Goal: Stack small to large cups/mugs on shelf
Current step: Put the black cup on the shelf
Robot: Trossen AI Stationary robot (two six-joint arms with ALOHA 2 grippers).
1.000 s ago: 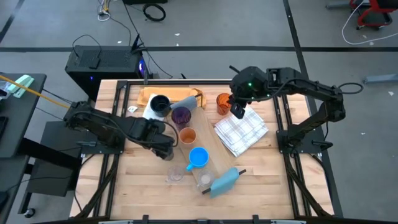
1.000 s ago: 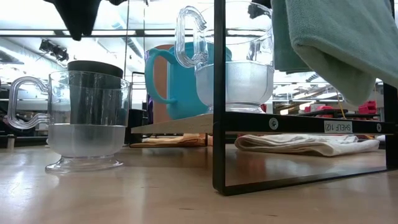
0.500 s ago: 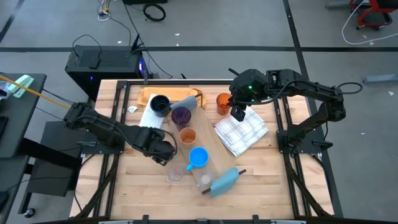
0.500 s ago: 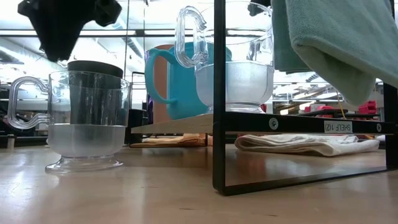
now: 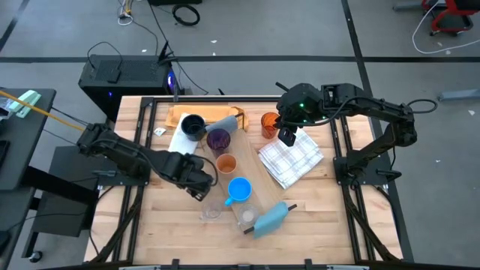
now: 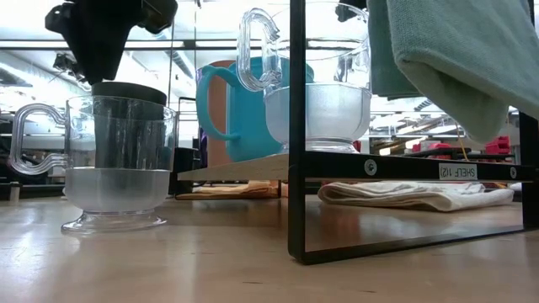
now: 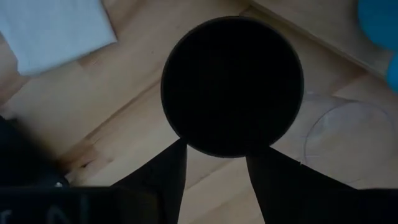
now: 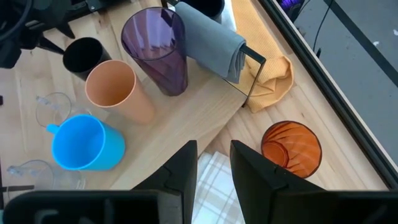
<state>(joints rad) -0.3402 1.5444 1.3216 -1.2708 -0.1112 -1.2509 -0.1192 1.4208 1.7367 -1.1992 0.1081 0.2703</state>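
Jaws of your left gripper (image 5: 196,182) hover part open above the round black cup (image 7: 232,86) on the table (image 5: 165,225), just beside the small clear handled glass (image 6: 105,164) | your right gripper (image 8: 213,163) hovers slightly parted, empty, near the ribbed orange cup (image 8: 291,147) | long pale wooden shelf (image 5: 253,161) carries the bright blue mug (image 5: 238,189).

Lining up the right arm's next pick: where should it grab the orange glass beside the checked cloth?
Take the orange glass by its rim, right claw coming straight down, one finger inside: it stands upright, open-topped, with no handle showing.
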